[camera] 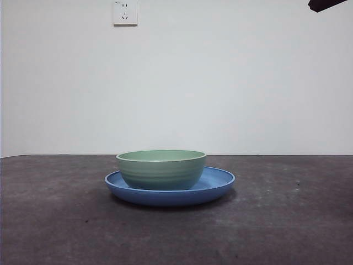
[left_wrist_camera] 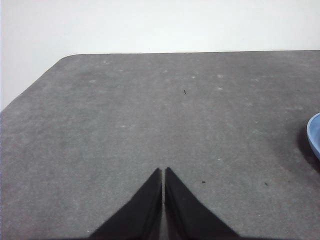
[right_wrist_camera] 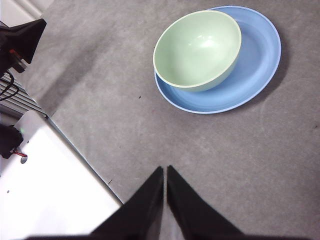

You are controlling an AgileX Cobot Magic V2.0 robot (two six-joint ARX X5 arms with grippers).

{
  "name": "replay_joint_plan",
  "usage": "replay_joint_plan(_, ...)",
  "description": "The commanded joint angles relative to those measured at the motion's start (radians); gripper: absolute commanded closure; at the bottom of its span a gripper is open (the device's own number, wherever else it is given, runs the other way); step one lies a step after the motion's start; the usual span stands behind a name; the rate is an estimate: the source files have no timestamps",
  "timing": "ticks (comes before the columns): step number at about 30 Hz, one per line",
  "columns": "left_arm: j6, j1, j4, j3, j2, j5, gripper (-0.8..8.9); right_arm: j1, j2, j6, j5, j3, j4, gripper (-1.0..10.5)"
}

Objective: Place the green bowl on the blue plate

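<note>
Dark grey matte tabletop (camera: 287, 221) carries the wide glossy blue plate (camera: 218, 185), on which the pale mint-green ridged glazed bowl (camera: 161, 168) is seated upright, off-centre. Left gripper (left_wrist_camera: 163, 172) and right gripper (right_wrist_camera: 165, 171) are closed, empty, well apart from both. The bowl is judged rigid, slick and breakable, best pinched across its rim.

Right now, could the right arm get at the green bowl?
Probably yes. The green bowl sits uncovered on the blue plate, and only bare table lies between it and the right pincer, which is shut and holds nothing.
</note>
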Motion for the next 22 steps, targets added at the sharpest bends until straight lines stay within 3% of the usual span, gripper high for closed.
replay_joint_plan(1,-0.010,0.003,-0.008,-0.021,-0.002,-0.002,8.05,0.005,0.006,-0.009,-0.003,0.021,0.007,9.4)
replay_joint_plan(15,-0.010,0.003,-0.008,-0.021,-0.002,-0.002,8.05,0.005,0.006,-0.010,-0.003,0.021,0.006,9.4)
replay_joint_plan(18,-0.010,0.003,-0.008,-0.020,-0.002,-0.002,8.05,-0.005,-0.002,-0.083,0.031,0.021,0.026,9.4)
replay_joint_plan(22,-0.010,0.003,-0.008,-0.020,-0.002,-0.002,8.05,-0.073,-0.051,-0.113,0.085,0.001,0.144,9.4)
